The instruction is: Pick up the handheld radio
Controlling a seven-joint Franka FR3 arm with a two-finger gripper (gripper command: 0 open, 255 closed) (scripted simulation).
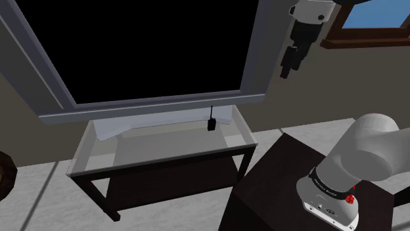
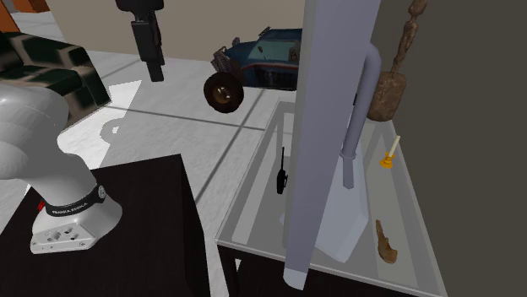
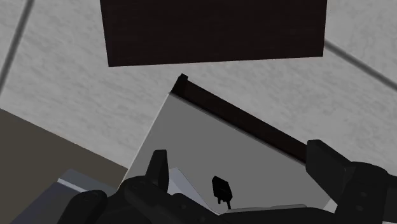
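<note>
The handheld radio is small and black with a thin antenna. It stands upright on the glass-topped table, just in front of the big screen's lower edge, toward the shoulder view's right. My gripper hangs high above and to the right of it, well off the table. In the second exterior view the radio stands near the table's edge and the gripper is far up at the left. The wrist view shows the radio far below, between the spread fingers of the open gripper, which holds nothing.
A large flat screen on a pale foot covers most of the table. Behind it lie a small yellow candlestick and a brown object. A dark blue toy truck sits on the floor. The dark stand is beside the table.
</note>
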